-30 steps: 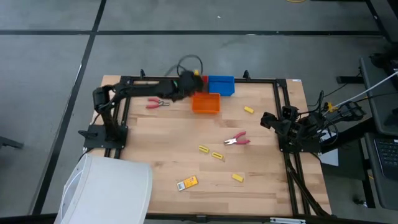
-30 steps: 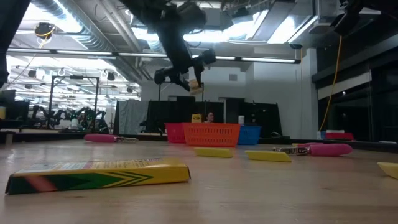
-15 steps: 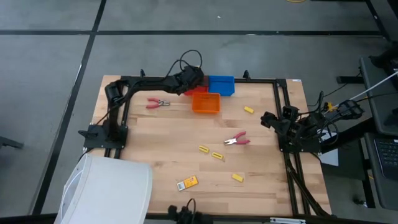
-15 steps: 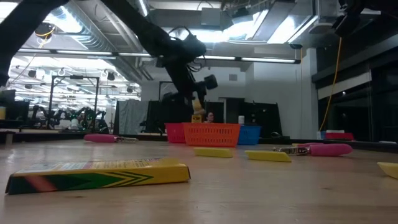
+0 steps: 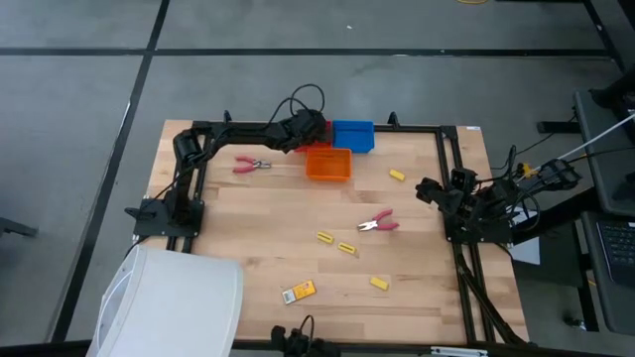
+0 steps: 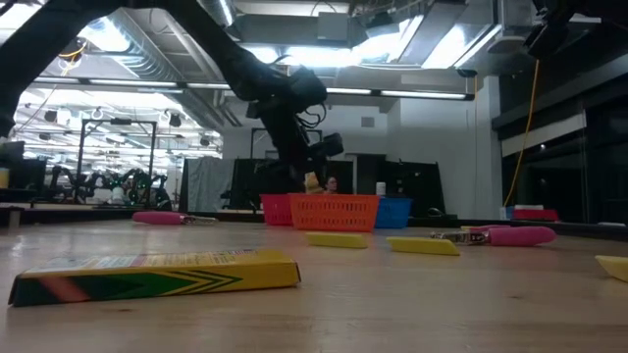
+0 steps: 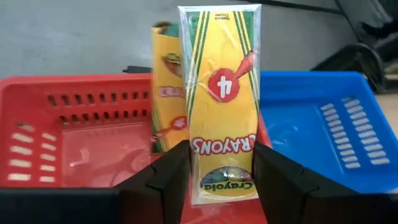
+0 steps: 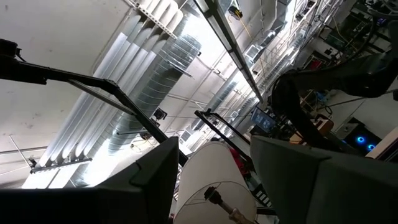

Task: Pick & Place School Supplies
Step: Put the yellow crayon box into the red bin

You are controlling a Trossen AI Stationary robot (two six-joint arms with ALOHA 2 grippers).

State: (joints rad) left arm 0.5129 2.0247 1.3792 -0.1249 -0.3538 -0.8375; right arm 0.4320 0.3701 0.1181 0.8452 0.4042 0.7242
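Observation:
My left gripper [image 7: 221, 150] is over the red bin [image 7: 74, 134] at the table's far edge and is shut on a yellow crayon packet [image 7: 221, 81]. In the low view the packet [image 6: 312, 182] hangs just above the bins. A second crayon packet [image 7: 166, 93] stands on end inside the red bin. Loose on the table lie another packet [image 5: 298, 292], several small yellow blocks [image 5: 346, 248] and two pink-handled tools [image 5: 251, 165] [image 5: 377, 223]. My right gripper [image 8: 214, 186] waits open at the table's right edge [image 5: 437, 193], pointing up at the ceiling. My left gripper pinches the packet by its end with the "Crayola" print [image 7: 222, 177], one finger [image 7: 168, 177] on each long edge. The fingers lie along the packet. It sticks out past the fingertips, lifted clear over the red bin, and the fingers come slanting down from above.
The orange bin [image 5: 328, 165] sits just nearer than the red bin, and the blue bin [image 5: 352, 136] sits to its right. A white domed object [image 5: 169, 302] covers the near left corner. A black frame [image 5: 451, 238] runs around the table.
My left gripper, still shut on the packet, has moved down and a little toward the table's right and far edge, from high above the bins to just over the red bin. The packet has come down with it.

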